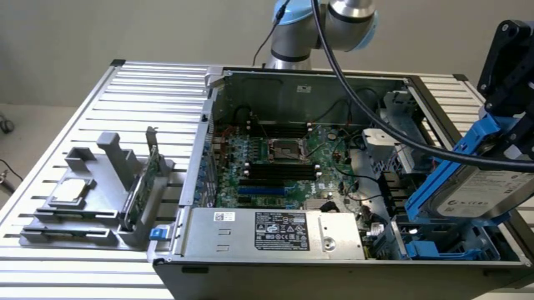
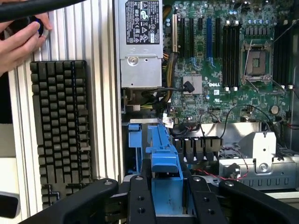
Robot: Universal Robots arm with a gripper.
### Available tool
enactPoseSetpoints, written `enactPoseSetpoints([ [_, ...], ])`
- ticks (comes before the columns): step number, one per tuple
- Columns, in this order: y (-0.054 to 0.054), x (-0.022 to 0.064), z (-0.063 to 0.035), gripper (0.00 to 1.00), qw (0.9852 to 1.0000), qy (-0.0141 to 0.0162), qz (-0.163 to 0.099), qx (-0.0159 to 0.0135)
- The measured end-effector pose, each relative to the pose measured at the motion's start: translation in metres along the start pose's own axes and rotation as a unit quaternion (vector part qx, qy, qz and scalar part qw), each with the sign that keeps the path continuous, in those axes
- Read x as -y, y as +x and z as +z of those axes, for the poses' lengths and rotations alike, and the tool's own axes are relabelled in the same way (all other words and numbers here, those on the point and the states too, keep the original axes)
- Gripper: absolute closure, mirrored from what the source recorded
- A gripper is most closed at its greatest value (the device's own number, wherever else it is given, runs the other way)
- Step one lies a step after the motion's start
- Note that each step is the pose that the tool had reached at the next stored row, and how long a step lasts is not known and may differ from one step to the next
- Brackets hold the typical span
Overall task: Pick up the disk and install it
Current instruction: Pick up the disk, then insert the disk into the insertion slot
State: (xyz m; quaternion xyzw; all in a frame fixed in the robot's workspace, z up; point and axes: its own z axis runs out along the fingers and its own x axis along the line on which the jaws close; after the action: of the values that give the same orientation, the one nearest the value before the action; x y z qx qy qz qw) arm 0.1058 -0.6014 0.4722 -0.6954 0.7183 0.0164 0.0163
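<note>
Over the corner of the open computer case [image 1: 219, 94] at the exterior view's right, we hold the disk [image 1: 479, 187] aloft in the gripper [image 1: 507, 140], its fingers pinched on the blue-railed sides; the disk hangs tilted above the drive bay [image 1: 442, 250] and does not touch it; we judge that tilt the main danger, since a rail meeting the bay's edge askew could jam, or wrench the disk in our grip; thin red wires [image 2: 229, 176] lie near the bay and could snag or be crushed; the arm's own cable [image 1: 376, 119] hangs across the case above the motherboard [image 1: 276, 156] and might catch on a wall; a person's hand [image 2: 21, 42] sits near the keyboard [image 2: 58, 135] at the table [image 1: 150, 81] edge.
</note>
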Motion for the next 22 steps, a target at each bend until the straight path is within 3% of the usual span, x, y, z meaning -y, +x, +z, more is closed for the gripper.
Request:
enactPoseSetpoints([
  [22,-0.0026,-0.0001,0.0002,0.67,1.0000,0.0000,0.000,0.0001],
])
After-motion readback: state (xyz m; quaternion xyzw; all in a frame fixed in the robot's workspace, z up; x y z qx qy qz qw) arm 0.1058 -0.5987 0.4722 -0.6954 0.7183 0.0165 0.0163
